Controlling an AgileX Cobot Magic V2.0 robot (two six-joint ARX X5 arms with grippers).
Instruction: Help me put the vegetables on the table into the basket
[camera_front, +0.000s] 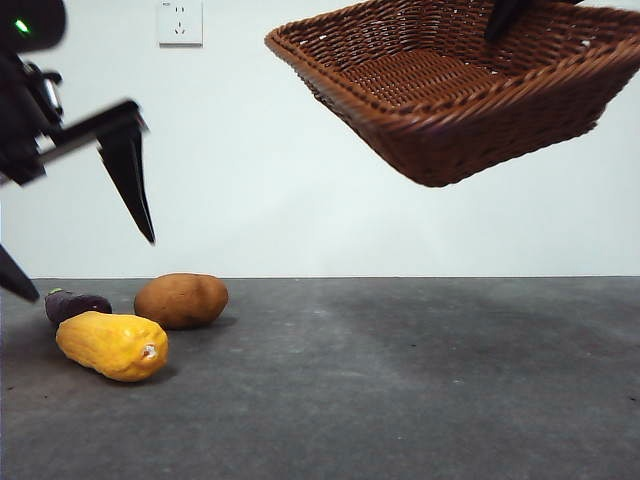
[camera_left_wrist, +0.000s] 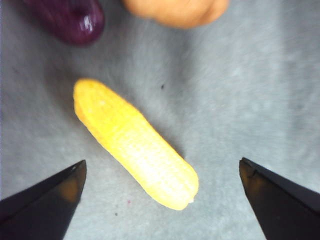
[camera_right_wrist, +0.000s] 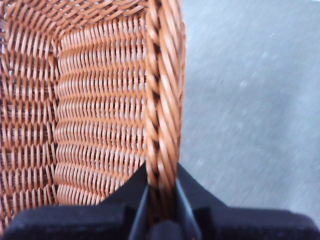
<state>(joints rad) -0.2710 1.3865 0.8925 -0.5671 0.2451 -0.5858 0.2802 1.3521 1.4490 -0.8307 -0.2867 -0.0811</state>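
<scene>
Nearest the front camera lies the bumpy yellow oblong vegetable, its skin pebbled and waxy, with a pale stub at the blunt end turned toward the middle of the table. It rests on the flat dark grey, faintly speckled matte table. Just behind it sits the brown oval potato, smooth and dull-skinned, and beside that, partly hidden by the yellow piece, the small dark purple eggplant with a glossy skin and a greenish stem end. All three lie close together at one side of the table, none of them in the basket.

Above them hangs the left gripper, its two pointed black jaws spread wide apart and holding nothing; in the left wrist view the yellow vegetable lies slantwise between them, with the eggplant and potato beyond it.

Well apart from the vegetables, the wide, shallow, reddish-brown woven wicker basket hangs in the air, tilted, clear of the table. Its flared sides show tight horizontal weaving, and its rim is a thick braid. The right gripper is clamped on that braided rim, one jaw inside the basket wall and one outside.

On the white wall behind sits a white power socket.
</scene>
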